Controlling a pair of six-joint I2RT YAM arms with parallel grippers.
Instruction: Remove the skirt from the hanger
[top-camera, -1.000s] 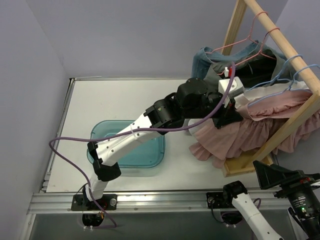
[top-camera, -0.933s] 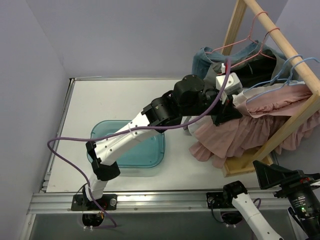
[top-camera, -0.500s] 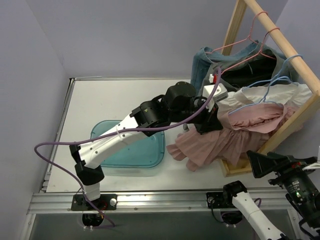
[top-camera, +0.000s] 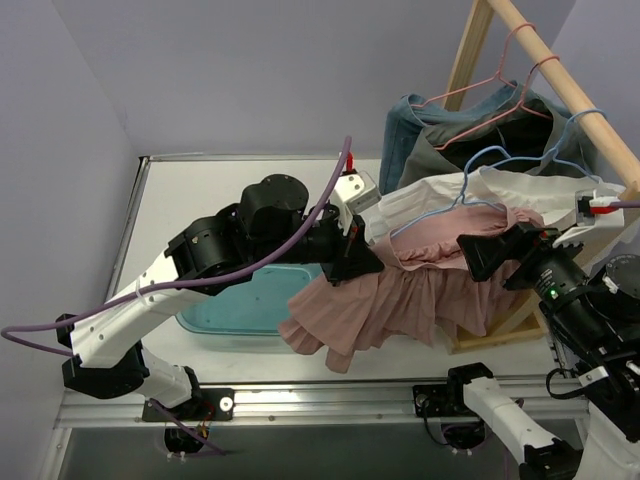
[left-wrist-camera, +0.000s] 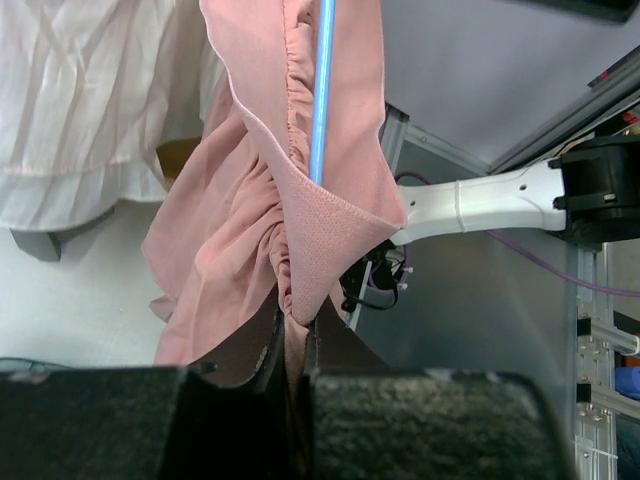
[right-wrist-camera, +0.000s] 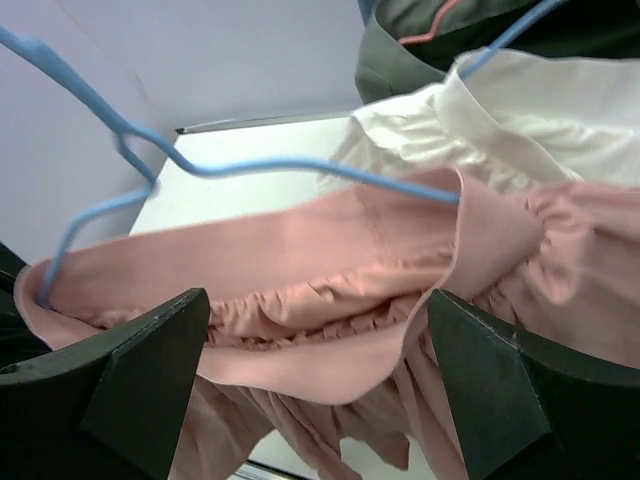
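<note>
The left gripper's (left-wrist-camera: 297, 335) fingers are clenched on the waistband of the pink ruffled fabric skirt (top-camera: 372, 300). The skirt drapes over the near right of the table, its hem at the right edge of the teal plastic tray (top-camera: 230, 320). A thin blue wire hanger (right-wrist-camera: 250, 166) runs inside that waistband. The right gripper (right-wrist-camera: 315, 300) is spread wide, with the waistband between its fingers, ungripped. Farther back, a white pleated garment (top-camera: 430, 198) hangs by the wooden rack (top-camera: 466, 50).

Skirt (top-camera: 395, 300): pink cloth, matt, gathered; waistband with fine woven texture.
Hanger (left-wrist-camera: 321, 90): blue, smooth, glossy wire.
Rack (top-camera: 466, 50): pale wood, matt.
Bin (top-camera: 240, 315): teal translucent plastic, glossy.
Counter (top-camera: 200, 190): white, smooth, matt.
</note>
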